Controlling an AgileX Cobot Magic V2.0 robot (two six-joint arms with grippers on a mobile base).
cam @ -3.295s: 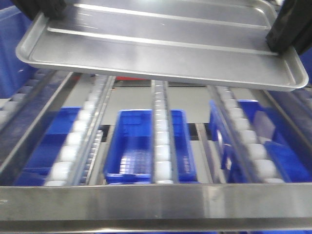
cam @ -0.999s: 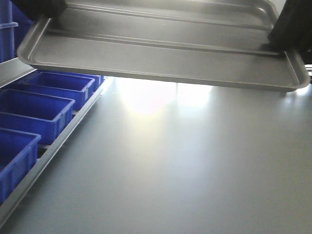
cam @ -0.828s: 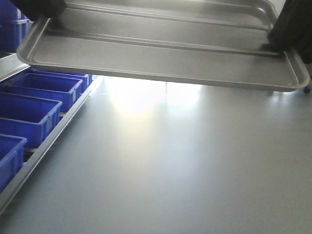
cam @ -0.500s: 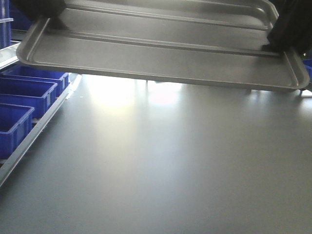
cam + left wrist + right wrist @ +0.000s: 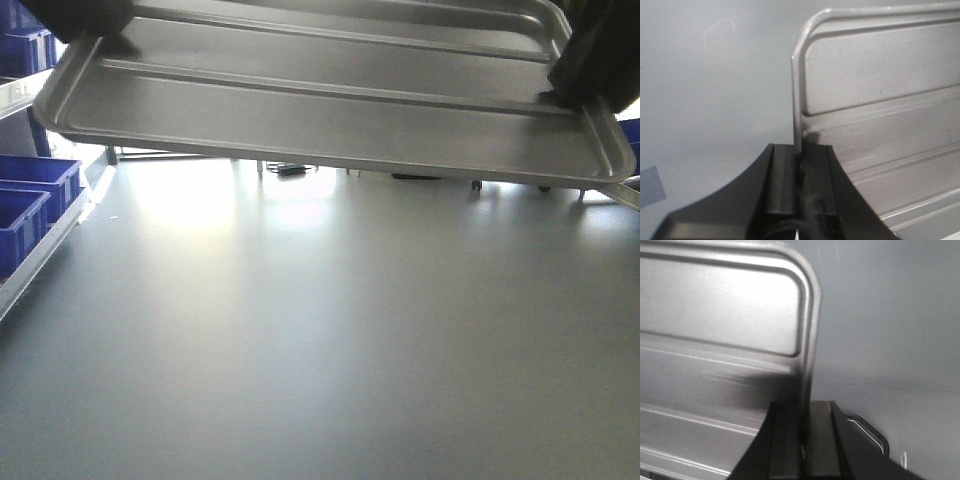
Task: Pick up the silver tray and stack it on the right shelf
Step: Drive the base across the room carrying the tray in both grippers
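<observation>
You have the tray [image 5: 330,110] up in the air between both arms. It spans nearly the full width of the front view and fills its upper part. Its near long rim slants down a little toward the tray's right end. The two long ridges run across its floor from one short end to the other.

Your left pincer [image 5: 85,18] is at the tray's left short end, and your right pincer [image 5: 592,62] is at its right short end. In the front view both show only as dark shapes.

The wrist views show the grip. The left pincer [image 5: 799,157] is clamped on the tray's [image 5: 880,100] raised rim, with one black finger [image 5: 782,180] outside the rim and the other inside. The thin metal edge is pinched between them, a little short of a rounded corner. The right pincer [image 5: 805,410] grips the opposite rim of the tray [image 5: 715,340] the same way, also short of a rounded corner.

Below the tray, and well apart from it, lies a smooth grey surface [image 5: 320,340]. A bright patch of glare sits on it under the tray's left half. To the left of the tray and lower down, blue bins [image 5: 28,195] sit in a row on a metal-edged rack [image 5: 40,250]. Under the tray's near rim, far back, a few small dark shapes stand on the grey surface, too small to tell what they are.
</observation>
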